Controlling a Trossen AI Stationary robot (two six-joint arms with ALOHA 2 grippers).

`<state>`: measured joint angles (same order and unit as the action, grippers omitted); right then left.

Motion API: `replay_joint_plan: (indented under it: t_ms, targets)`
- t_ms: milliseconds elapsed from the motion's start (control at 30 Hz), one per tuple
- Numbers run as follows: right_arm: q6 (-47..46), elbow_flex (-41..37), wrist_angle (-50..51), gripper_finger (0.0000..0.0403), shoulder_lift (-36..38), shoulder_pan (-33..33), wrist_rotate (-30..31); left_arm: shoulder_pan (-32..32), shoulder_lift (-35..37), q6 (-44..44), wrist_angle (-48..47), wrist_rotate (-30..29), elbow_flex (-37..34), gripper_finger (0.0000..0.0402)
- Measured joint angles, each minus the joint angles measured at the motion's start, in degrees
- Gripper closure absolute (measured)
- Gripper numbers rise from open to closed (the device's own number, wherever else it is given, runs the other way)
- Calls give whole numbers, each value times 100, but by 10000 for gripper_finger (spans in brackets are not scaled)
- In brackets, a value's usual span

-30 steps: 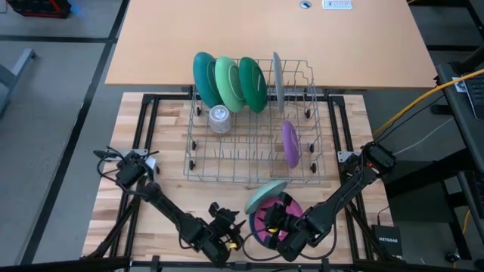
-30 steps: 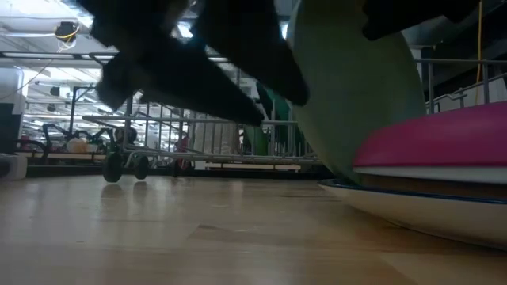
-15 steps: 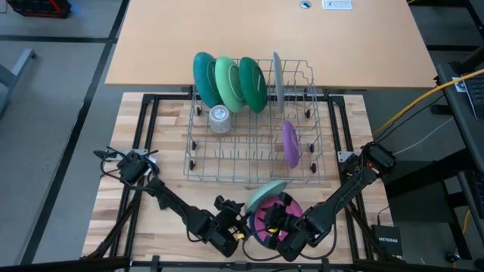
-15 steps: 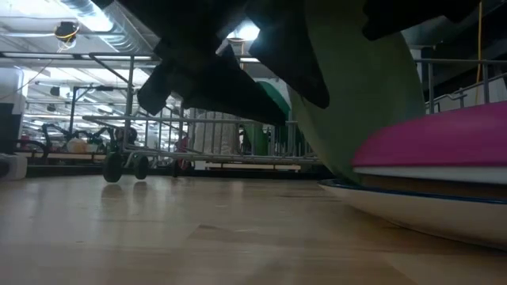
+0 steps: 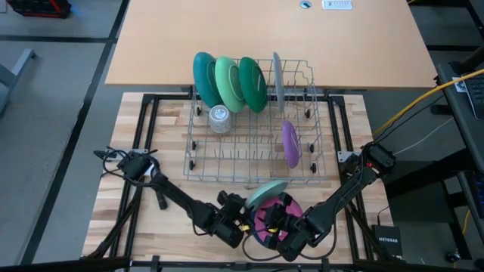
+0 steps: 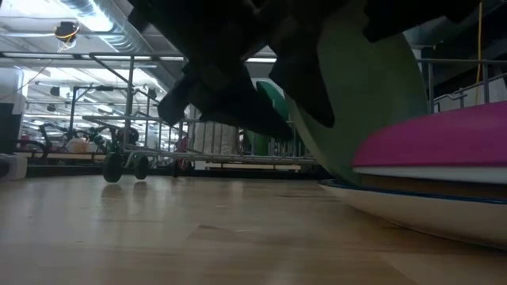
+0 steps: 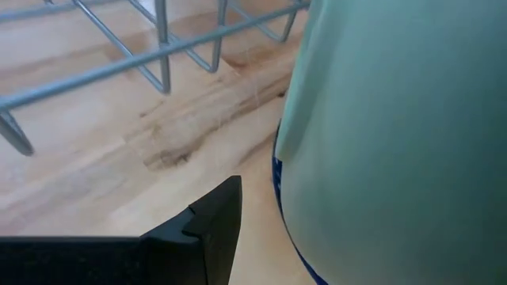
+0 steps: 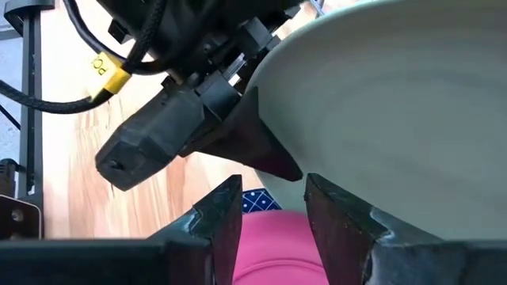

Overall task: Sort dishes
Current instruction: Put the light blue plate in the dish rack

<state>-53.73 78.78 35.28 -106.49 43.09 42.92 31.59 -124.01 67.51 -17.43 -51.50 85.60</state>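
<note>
Pale green plate (image 5: 266, 192), tilted over my pink bowl (image 5: 274, 221), propped against right gripper (image 5: 271, 217); left gripper (image 5: 240, 221) alongside, fingers apart

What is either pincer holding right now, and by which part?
The right pincer holds nothing; it is part open by the tilted pale green plate, above the pink dish. The left pincer is beside it; its hold cannot be told.

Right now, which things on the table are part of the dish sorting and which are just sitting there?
Job:
- pale green plate, tilted up between right gripper and left gripper
- pink dish on the stack
- racked green plates, grey plate, purple dish

Lying about:
- wire rack
- clear cup
</note>
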Motion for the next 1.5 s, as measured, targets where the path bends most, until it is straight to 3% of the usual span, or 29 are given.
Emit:
replay_joint_plan:
  t_ms: [200, 600, 1167, 1300, 1500]
  targets:
    - [1, 0, 71, 259, -1, 3, -2, -60, 0, -13, -9, 183, 0, 238]
    - [9, 0, 94, 259, 339, 96, -65, -73, 2, -499, -33, 79, 0, 389]
    - [21, 0, 584, 259, 1060, 736, 785, -63, 2, -567, 8, -1341, 57, 389]
    - [45, 0, 627, 259, 1261, 940, 984, 39, 2, -1345, 4, -1358, 354, 396]
    - [260, 9, 448, 259, 1650, 1372, 1356, 220, 4, -3172, -13, -1645, 1054, 390]
